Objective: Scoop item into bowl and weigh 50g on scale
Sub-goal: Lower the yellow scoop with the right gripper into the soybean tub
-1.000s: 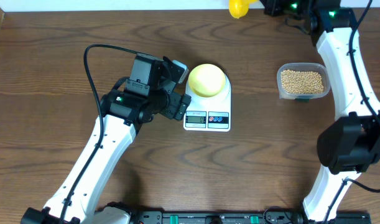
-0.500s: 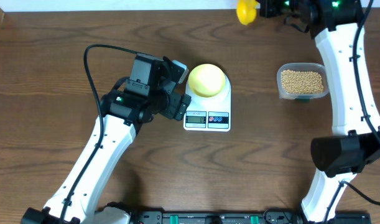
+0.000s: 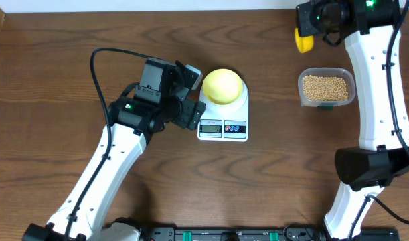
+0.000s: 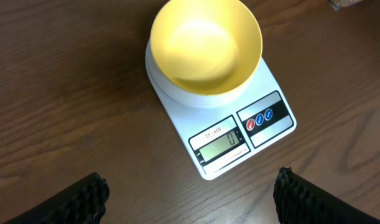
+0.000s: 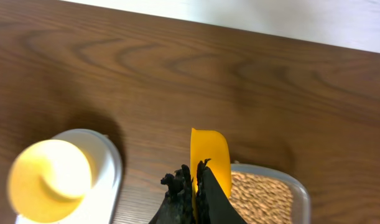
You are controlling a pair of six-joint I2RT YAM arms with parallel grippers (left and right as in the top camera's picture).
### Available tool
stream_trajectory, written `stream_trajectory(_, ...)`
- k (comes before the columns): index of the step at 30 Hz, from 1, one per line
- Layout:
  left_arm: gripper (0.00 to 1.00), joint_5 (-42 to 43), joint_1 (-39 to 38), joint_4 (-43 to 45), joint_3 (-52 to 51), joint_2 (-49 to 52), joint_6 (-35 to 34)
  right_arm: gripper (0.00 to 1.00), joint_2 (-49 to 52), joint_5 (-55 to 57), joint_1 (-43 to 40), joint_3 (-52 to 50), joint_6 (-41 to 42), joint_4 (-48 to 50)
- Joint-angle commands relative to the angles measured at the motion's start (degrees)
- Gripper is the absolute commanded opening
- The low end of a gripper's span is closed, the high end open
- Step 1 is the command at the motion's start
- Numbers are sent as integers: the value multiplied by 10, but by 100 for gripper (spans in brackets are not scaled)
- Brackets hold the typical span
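Note:
The pale yellow bowl (image 3: 223, 86) sits empty on the white scale (image 3: 223, 125), whose display shows 0 in the left wrist view (image 4: 227, 140); the bowl shows there too (image 4: 206, 45). Tan beans (image 3: 325, 86) fill a clear plastic tub (image 3: 303, 94) at the right. My right gripper (image 5: 194, 180) is shut on the handle of a yellow scoop (image 5: 209, 160), held in the air above the table beside the tub's left end; the scoop also shows in the overhead view (image 3: 303, 41). My left gripper (image 4: 190, 196) is open and empty, just left of the scale.
The left arm (image 3: 117, 144) stretches across the table's left half. The right arm (image 3: 375, 87) runs down the right edge past the tub. A white wall edge borders the table's far side.
The right gripper has carried the yellow scoop from the far edge rightward and toward me, nearer the tub of beans. The left arm, bowl and scale have not moved.

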Motion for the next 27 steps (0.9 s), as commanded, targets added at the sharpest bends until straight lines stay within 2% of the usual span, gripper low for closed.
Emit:
stream_trajectory(1, 87, 5, 2, 0, -2, -1, 10, 1, -14, 57, -2, 14, 2, -6)
stream_trajectory(4, 87, 5, 2, 0, -2, -1, 10, 1, -14, 77, -8, 13, 25, -17)
stream_trajectory(20, 87, 5, 2, 0, -2, -1, 10, 1, -14, 80, -66, -67, 29, -60)
stream_trajectory(27, 87, 5, 2, 0, -2, -1, 10, 1, -14, 76, -75, -113, 33, -44)
